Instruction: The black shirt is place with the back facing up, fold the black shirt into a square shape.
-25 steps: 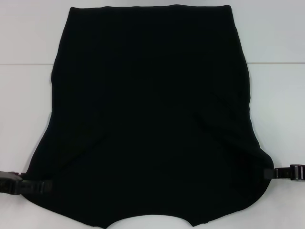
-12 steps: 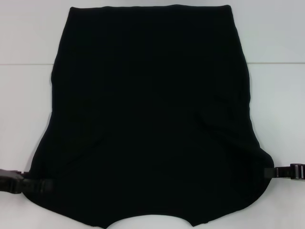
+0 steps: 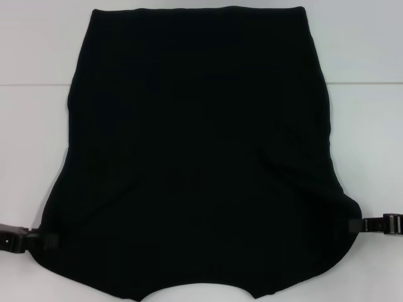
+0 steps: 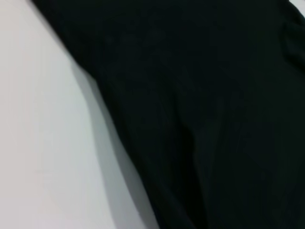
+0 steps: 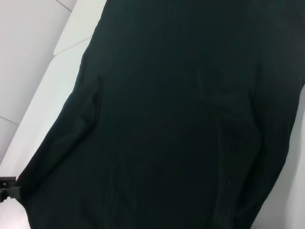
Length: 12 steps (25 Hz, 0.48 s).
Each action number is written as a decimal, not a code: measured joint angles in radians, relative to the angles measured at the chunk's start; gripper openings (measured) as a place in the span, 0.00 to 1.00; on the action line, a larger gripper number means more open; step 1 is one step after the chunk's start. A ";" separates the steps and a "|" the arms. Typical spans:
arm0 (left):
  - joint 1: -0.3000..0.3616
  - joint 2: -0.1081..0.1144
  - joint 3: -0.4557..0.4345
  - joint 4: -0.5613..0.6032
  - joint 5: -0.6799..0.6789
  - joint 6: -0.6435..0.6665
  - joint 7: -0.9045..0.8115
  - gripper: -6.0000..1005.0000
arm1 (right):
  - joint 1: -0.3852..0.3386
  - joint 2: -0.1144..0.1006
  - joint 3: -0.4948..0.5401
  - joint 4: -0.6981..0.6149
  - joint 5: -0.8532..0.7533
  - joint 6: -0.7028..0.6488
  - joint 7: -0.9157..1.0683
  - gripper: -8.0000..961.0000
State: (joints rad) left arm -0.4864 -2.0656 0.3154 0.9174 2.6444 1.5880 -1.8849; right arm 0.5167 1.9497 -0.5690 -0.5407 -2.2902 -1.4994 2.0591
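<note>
tools [image 3: 36, 240] flank black shirt [image 3: 195, 157]

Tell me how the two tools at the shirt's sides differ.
The left tool meets the black shirt at its left near corner and sits lower in the head view; the right tool meets the right corner, slightly higher. The left shows a bulkier body, the right looks slimmer. Both are black, level, and point inward at the shirt's edge.
</note>
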 joint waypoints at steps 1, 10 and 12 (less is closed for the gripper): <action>0.000 0.000 -0.001 0.000 0.001 -0.003 -0.003 0.47 | -0.001 0.000 0.000 0.000 0.000 0.000 0.000 0.04; 0.003 0.001 -0.004 0.001 0.002 -0.010 -0.005 0.16 | -0.005 0.000 0.011 0.008 0.000 0.000 -0.013 0.04; 0.003 0.001 -0.006 0.001 0.002 -0.006 -0.008 0.09 | -0.010 -0.001 0.011 0.009 0.000 -0.002 -0.014 0.04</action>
State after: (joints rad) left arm -0.4834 -2.0647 0.3092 0.9183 2.6462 1.5822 -1.8929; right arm 0.5071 1.9485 -0.5579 -0.5316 -2.2902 -1.5016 2.0447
